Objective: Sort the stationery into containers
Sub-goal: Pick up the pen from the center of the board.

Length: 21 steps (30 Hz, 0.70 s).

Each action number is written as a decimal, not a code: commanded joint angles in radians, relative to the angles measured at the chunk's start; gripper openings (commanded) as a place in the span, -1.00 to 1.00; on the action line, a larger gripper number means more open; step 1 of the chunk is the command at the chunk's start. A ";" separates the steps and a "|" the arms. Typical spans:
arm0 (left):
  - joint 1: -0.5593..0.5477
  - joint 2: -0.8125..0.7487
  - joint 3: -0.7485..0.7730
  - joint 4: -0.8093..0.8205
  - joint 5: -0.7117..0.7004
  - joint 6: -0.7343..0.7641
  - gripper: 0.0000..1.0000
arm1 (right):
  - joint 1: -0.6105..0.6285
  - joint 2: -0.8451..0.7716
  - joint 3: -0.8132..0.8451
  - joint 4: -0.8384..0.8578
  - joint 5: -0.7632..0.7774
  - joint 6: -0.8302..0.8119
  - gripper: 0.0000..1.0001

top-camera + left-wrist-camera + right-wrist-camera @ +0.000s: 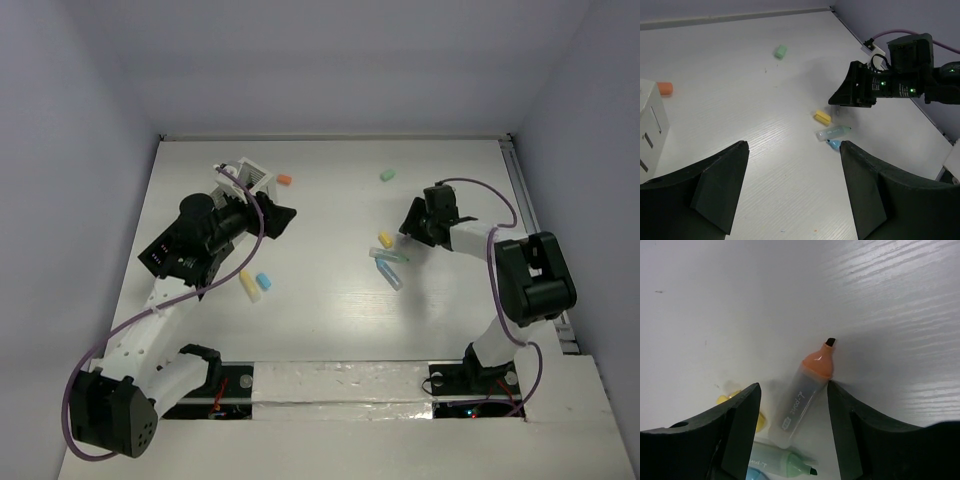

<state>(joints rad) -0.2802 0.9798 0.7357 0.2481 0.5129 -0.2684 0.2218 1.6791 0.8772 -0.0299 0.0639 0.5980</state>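
An orange-tipped marker (805, 395) lies on the table between the fingers of my right gripper (792, 387). That gripper is open: its right finger touches the marker's neck and a gap remains on the left. A yellow piece (725, 399), a green marker (785, 462) and a blue marker (834, 145) lie just beside it. My left gripper (794, 146) hovers open over bare table with nothing between its fingers, next to the white container (250, 178). A yellow stick (249, 286) and a blue block (264, 280) lie below the left arm.
An orange piece (285, 181) sits right of the white container. A green piece (387, 175) lies alone at the back centre. The right arm's purple cable (480, 195) loops near the table's right edge (520, 200).
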 commanded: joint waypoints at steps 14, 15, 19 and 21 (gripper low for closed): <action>-0.036 -0.079 0.050 0.022 -0.020 0.021 0.42 | 0.017 0.103 0.172 -0.261 0.080 -0.170 0.17; -0.036 -0.084 0.051 0.017 -0.028 0.021 0.42 | 0.031 0.119 0.193 -0.275 0.088 -0.173 0.17; -0.047 -0.093 0.051 0.008 -0.054 0.026 0.43 | 0.066 0.129 0.221 -0.312 0.125 -0.175 0.14; -0.047 -0.099 0.051 0.005 -0.065 0.028 0.43 | 0.067 0.129 0.227 -0.317 0.129 -0.168 0.11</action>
<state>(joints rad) -0.3199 0.9108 0.7357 0.2329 0.4698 -0.2584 0.2722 1.7924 1.0767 -0.2687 0.1642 0.4412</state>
